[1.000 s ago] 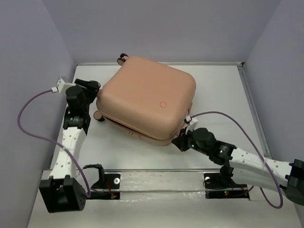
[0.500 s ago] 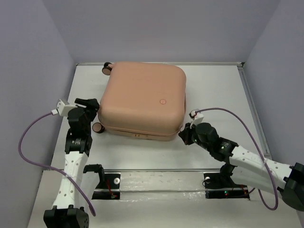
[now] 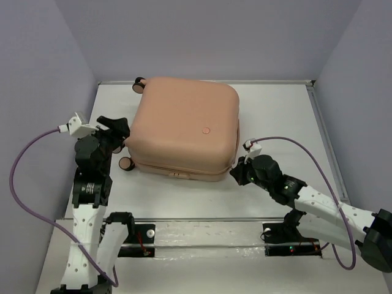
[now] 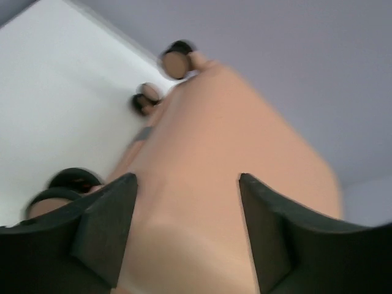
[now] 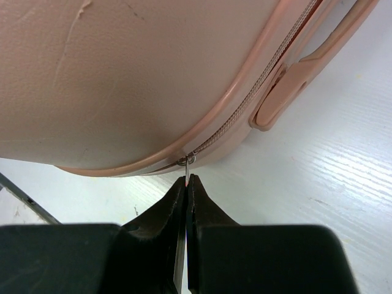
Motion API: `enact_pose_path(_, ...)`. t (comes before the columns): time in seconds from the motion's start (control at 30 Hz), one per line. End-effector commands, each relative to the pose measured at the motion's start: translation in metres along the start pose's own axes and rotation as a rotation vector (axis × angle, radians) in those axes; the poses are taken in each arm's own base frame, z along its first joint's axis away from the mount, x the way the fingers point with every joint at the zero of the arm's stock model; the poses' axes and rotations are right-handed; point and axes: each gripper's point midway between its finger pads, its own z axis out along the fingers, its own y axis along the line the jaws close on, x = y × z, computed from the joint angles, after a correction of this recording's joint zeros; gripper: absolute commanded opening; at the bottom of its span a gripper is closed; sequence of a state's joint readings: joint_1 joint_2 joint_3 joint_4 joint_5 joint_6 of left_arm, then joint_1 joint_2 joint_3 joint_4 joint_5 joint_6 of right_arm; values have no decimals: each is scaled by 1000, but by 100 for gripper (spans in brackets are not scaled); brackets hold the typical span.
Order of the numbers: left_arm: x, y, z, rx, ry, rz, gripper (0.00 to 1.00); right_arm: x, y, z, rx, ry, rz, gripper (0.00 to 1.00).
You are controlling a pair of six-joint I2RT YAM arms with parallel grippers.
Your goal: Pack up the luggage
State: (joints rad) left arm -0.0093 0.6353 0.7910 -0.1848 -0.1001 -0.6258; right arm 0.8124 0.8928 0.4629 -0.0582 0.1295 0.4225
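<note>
The peach-pink luggage (image 3: 184,128) lies closed and flat on the white table, wheels toward the left. My left gripper (image 3: 120,131) is open at its left side; in the left wrist view the shell (image 4: 202,184) fills the space between my fingers (image 4: 104,226), with caster wheels (image 4: 176,60) beyond. My right gripper (image 3: 236,174) is at the luggage's near right corner. In the right wrist view it is shut on the zipper pull (image 5: 185,174) on the zipper seam (image 5: 245,113). A pink handle (image 5: 294,79) shows on the side.
Grey-violet walls close in the table (image 3: 282,122) at the back and both sides. A metal rail (image 3: 208,236) with the arm bases runs along the near edge. Cables loop from both wrists.
The luggage has turned from skewed to square with the table. My left arm has drawn back toward the near left. My right gripper stays at the near right corner, following the zipper.
</note>
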Motion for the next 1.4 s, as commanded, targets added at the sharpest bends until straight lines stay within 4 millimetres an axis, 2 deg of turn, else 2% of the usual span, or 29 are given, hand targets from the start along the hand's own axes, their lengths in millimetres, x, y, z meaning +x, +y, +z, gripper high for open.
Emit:
enact_pose_path(0.0,-18,-85,-51,421,-26,84,40,-28,20,-1,-84,-82,6,7)
enact_pose_path(0.03,-15,-91,-64,477,-22,100,32,-25,22,-1,-100,-71,6,7)
enact_pose_path(0.07,-2,-100,-75,559,24,130,26,-24,23,-3,-107,-74,8,7)
enact_pose_path(0.1,11,-102,-80,601,62,156,22,-22,23,-4,-109,-71,12,7)
enact_pose_path(0.13,28,-112,-96,705,122,198,21,-19,21,-5,-110,-69,13,7)
enact_pose_path(0.17,35,-111,-99,723,135,219,20,-18,21,-5,-110,-69,13,7)
enact_pose_path(0.23,64,-110,-114,797,232,248,14,-15,18,-6,-104,-67,18,7)
enact_pose_path(0.27,80,-103,-113,800,277,251,11,-14,18,-6,-104,-65,18,7)
enact_pose_path(0.37,114,-99,-121,834,382,233,8,-13,16,-6,-95,-58,15,7)
enact_pose_path(0.5,132,-112,-134,854,448,211,6,-18,16,-5,-83,-65,9,7)
enact_pose_path(0.57,162,-109,-127,791,510,195,6,-15,13,-5,-64,-45,-1,7)
enact_pose_path(0.6,177,-120,-146,851,553,188,6,-15,12,-4,-60,-44,-5,7)
enact_pose_path(0.63,187,-115,-135,755,525,204,6,-15,11,-4,-52,-40,-5,7)
enact_pose_path(0.67,194,-119,-140,746,518,201,6,-14,10,-3,-49,-38,-7,7)
enact_pose_path(0.7,209,-125,-162,775,567,202,6,-15,11,-3,-49,-39,-7,7)
enact_pose_path(0.73,219,-122,-155,707,548,231,6,-15,12,-3,-53,-36,-9,7)
enact_pose_path(0.8,236,-122,-159,694,585,255,6,-15,12,-2,-54,-32,-11,7)
enact_pose_path(0.83,252,-120,-159,687,616,277,6,-14,12,-1,-52,-28,-13,7)
enact_pose_path(0.9,265,-121,-162,715,638,263,6,-15,12,-2,-55,-33,-12,7)
enact_pose_path(1.1,302,-109,-142,638,620,401,6,-14,20,-9,-109,-36,-1,7)
enact_pose_path(1.27,311,-117,-122,616,599,416,6,1,28,-14,-151,4,14,7)
enact_pose_path(1.37,307,-121,-108,596,578,407,6,24,48,-24,-201,75,-11,7)
